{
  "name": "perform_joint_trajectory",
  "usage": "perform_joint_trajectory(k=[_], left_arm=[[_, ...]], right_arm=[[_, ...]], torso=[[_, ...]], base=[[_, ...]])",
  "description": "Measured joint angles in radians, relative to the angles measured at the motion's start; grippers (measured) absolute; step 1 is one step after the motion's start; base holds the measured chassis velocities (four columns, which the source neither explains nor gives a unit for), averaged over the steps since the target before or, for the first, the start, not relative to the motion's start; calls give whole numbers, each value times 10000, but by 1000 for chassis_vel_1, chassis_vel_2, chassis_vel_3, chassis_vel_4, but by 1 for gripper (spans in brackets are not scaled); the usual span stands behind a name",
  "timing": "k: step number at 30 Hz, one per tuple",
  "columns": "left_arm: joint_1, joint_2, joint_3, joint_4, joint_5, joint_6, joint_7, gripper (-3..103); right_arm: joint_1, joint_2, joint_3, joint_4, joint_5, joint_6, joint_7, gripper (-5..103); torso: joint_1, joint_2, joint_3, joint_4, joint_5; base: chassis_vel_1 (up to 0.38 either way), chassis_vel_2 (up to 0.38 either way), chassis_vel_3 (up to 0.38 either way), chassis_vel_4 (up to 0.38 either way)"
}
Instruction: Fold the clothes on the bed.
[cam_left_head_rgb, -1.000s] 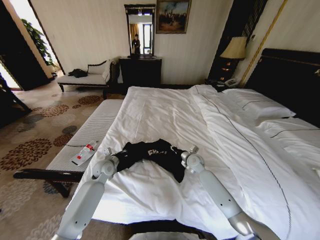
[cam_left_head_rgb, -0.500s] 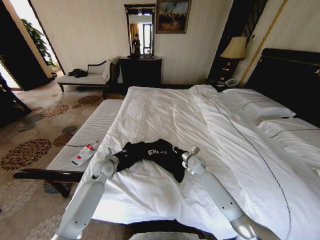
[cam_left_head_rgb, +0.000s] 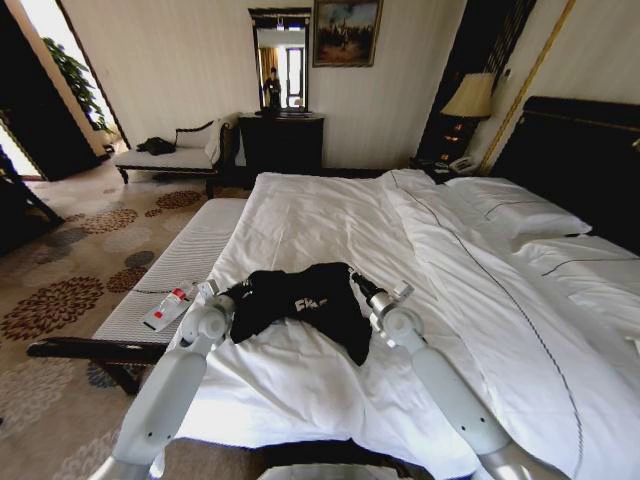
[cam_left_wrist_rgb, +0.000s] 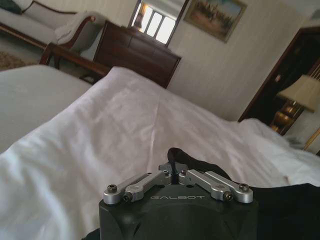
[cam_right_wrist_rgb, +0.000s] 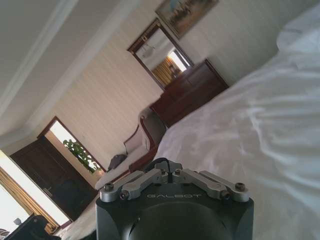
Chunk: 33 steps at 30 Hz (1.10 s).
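Observation:
The black T-shirt with white lettering hangs bunched between my two grippers over the near part of the bed. One sleeve trails down toward me onto the sheet. My left gripper is shut on the shirt's left edge. In the left wrist view its fingertips meet on a tuft of black fabric. My right gripper is shut on the shirt's right edge. In the right wrist view that gripper pinches a small fold of black cloth.
A pale bench runs along the bed's left side, with a small red-labelled bottle on it. Pillows and a dark headboard lie to the right. A dresser stands by the far wall. White sheet stretches beyond the shirt.
Both grippers have risen and moved a little farther up the bed, lifting the shirt with them. The shirt now hangs higher and wider between them.

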Motion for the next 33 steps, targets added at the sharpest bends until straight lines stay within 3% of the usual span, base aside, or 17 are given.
perform_joint_trajectory(k=[4,7,8,9,10,12,14,17,18,22,24,28,29,32,33], left_arm=[[-602,353,-229,-941,-582,-186,-150,1],[-762,527,-284,-1260,-756,-240,-144,1],[-963,738,-349,-1616,-952,-299,-133,1],[-1540,1214,-388,-2263,-1490,-368,-272,1],[-1540,1214,-388,-2263,-1490,-368,-272,1],[-1984,1646,-431,-2786,-2287,-381,-640,1],[-2190,1952,-543,-3113,-2692,-333,-817,1],[-2545,2987,-1011,-3968,-3529,-176,-992,1],[-2545,2987,-1011,-3968,-3529,-176,-992,1],[-2585,4261,-1959,-4851,-4572,-127,-1014,1],[-2532,4494,-2298,-5041,-4875,-131,-1016,1],[-2137,5401,-4089,-5754,-5982,-280,-1012,1],[-2137,5401,-4089,-5754,-5982,-280,-1012,1],[-1808,5989,-5216,-6130,-6705,-443,-975,1],[-1808,5989,-5216,-6130,-6705,-443,-975,1]], right_arm=[[-70,-891,694,1243,-770,493,-333,0],[-78,-1182,958,1747,-834,619,-444,0],[-83,-1479,1261,2311,-703,699,-493,0],[-250,-2126,2234,3662,163,681,-464,0],[-250,-2126,2234,3662,163,681,-464,0],[-463,-2796,3037,4557,713,595,-428,0],[-517,-3146,3356,4876,914,600,-404,0],[-624,-4023,4170,5583,1294,771,-378,0],[-624,-4023,4170,5583,1294,771,-378,0],[-907,-5078,5782,6454,2129,949,-440,0],[-1067,-5278,6219,6666,2347,951,-440,0],[-2790,-6047,9149,6914,3268,951,-541,0],[-2790,-6047,9149,6914,3268,951,-541,0],[-3890,-6446,11327,6902,4194,932,-663,0],[-3890,-6446,11327,6902,4194,932,-663,0]], torso=[[1,0,0,2,1],[1,0,1,2,0],[1,0,0,3,0],[0,0,0,7,-3],[0,0,0,7,-3],[0,0,0,-7,-3],[1,0,-1,-6,-1],[0,0,-1,5,-1],[0,0,-1,5,-1],[0,1,-1,5,-4],[0,1,-1,4,-6],[-1,1,-1,3,-2],[-1,1,-1,3,-2],[-1,2,-2,-4,0],[-1,2,-2,-4,0]], base=[[0,0,0,0],[0,0,0,0],[0,0,0,0],[0,0,0,0],[0,0,0,0],[0,0,0,0],[0,0,0,0],[0,0,0,0],[0,0,0,0],[0,0,0,0],[0,0,0,0],[0,0,0,0],[0,0,0,0],[0,0,0,0],[0,0,0,0]])
